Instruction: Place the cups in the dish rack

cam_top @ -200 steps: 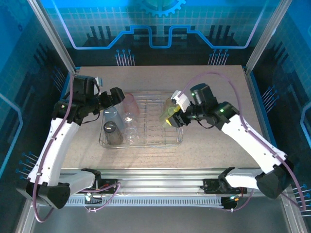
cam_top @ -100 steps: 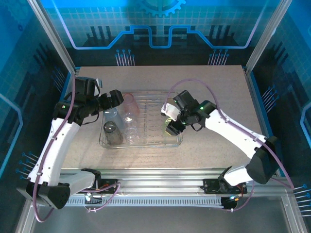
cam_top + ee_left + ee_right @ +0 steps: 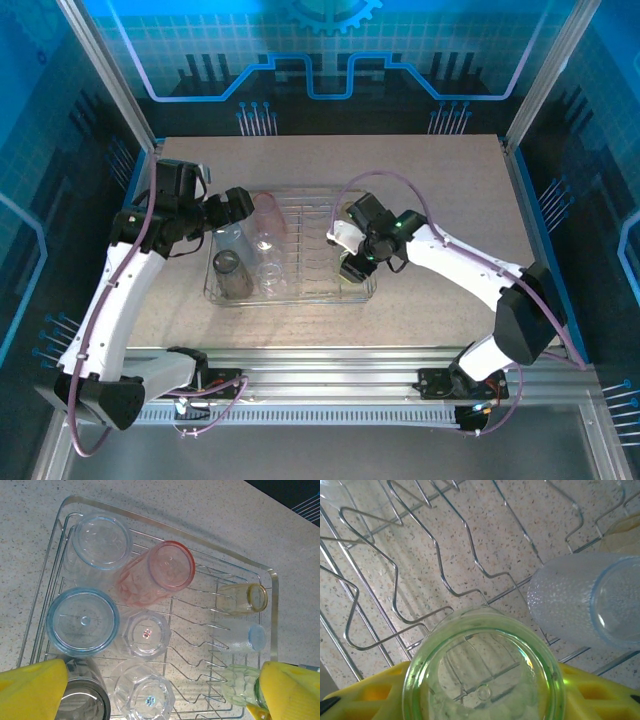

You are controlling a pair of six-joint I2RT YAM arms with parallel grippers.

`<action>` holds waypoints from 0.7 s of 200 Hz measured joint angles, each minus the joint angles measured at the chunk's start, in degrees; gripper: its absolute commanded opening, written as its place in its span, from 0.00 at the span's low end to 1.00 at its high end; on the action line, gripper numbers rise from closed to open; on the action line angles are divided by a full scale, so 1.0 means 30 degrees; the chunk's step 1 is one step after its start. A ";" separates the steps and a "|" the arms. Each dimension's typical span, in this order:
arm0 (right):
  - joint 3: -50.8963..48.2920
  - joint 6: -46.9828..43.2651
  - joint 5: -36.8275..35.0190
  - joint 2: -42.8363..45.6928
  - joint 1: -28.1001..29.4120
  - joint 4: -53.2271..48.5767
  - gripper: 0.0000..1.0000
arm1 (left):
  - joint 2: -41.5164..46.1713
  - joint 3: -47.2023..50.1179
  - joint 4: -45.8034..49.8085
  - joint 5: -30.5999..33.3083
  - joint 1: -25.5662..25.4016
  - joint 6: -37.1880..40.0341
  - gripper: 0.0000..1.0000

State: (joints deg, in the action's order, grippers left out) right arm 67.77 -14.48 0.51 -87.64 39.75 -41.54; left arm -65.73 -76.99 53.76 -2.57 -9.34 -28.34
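My right pincer (image 3: 352,262) pinches the yellow-green cup (image 3: 482,680) low over the right end of the dish rack (image 3: 272,580), just beside a pale blue cup (image 3: 570,605) standing in the rack. Whether mine touches the wires, I cannot tell. My left pincer (image 3: 160,695) hangs spread wide above the pink cup (image 3: 160,575).
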 measured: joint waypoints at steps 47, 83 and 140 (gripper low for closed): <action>-0.1144 0.0124 -0.0044 -0.0204 0.0036 0.1275 0.44 | 0.0000 0.0000 0.0000 0.0000 0.0015 0.0007 0.99; -0.1508 0.0233 -0.0102 -0.0554 0.0044 0.2127 0.53 | -0.0073 0.0000 0.0000 0.0000 0.0015 0.0007 0.99; -0.1610 0.0117 -0.0568 -0.0903 0.0117 0.3096 0.68 | -0.0095 0.0000 0.0015 0.0000 0.0051 0.0015 0.99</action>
State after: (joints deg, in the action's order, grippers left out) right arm 62.94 -14.13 -1.19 -90.35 40.10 -32.25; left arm -66.02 -76.99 53.80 -2.57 -9.19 -28.29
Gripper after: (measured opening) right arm 0.655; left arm 0.993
